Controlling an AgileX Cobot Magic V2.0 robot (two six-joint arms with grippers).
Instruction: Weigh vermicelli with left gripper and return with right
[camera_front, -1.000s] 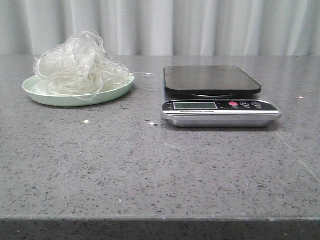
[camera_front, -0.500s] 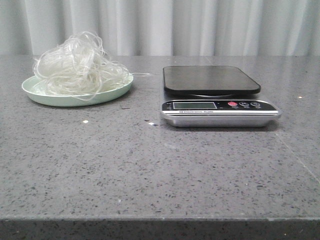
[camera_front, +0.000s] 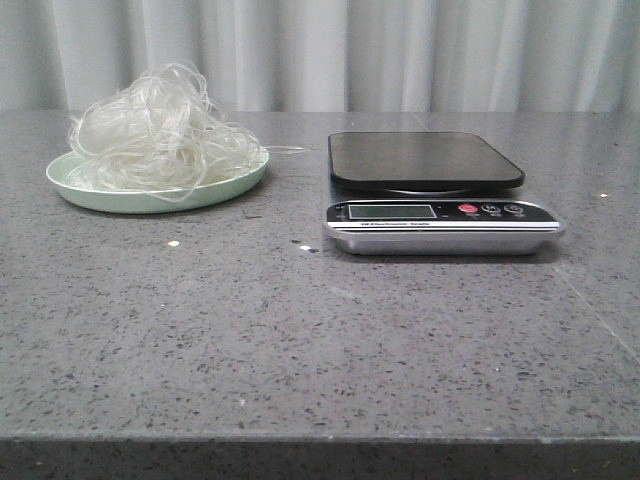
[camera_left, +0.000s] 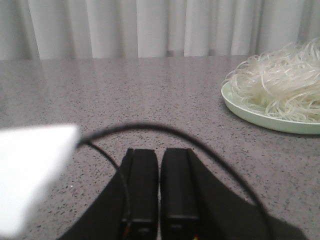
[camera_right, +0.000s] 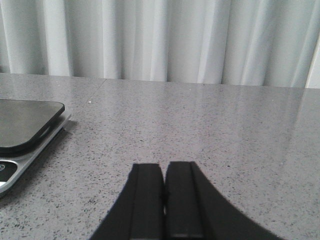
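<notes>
The vermicelli (camera_front: 155, 130) is a fluffy whitish tangle heaped on a pale green plate (camera_front: 150, 198) at the table's far left. It also shows in the left wrist view (camera_left: 280, 85) on the same plate (camera_left: 280, 122). A kitchen scale (camera_front: 430, 190) with a black platform and silver front stands right of centre, its platform bare; its corner shows in the right wrist view (camera_right: 27, 125). My left gripper (camera_left: 160, 152) is shut and empty, low over the table, well short of the plate. My right gripper (camera_right: 163, 166) is shut and empty, to the right of the scale. Neither gripper shows in the front view.
The grey speckled table (camera_front: 300, 330) runs to a front edge near the camera. White curtains (camera_front: 350, 50) hang behind it. A thin black cable (camera_left: 200, 142) arcs over the left gripper, and a blurred white patch (camera_left: 30, 170) sits beside it.
The front view wobbles slightly. The vermicelli, plate and scale stay where they were.
</notes>
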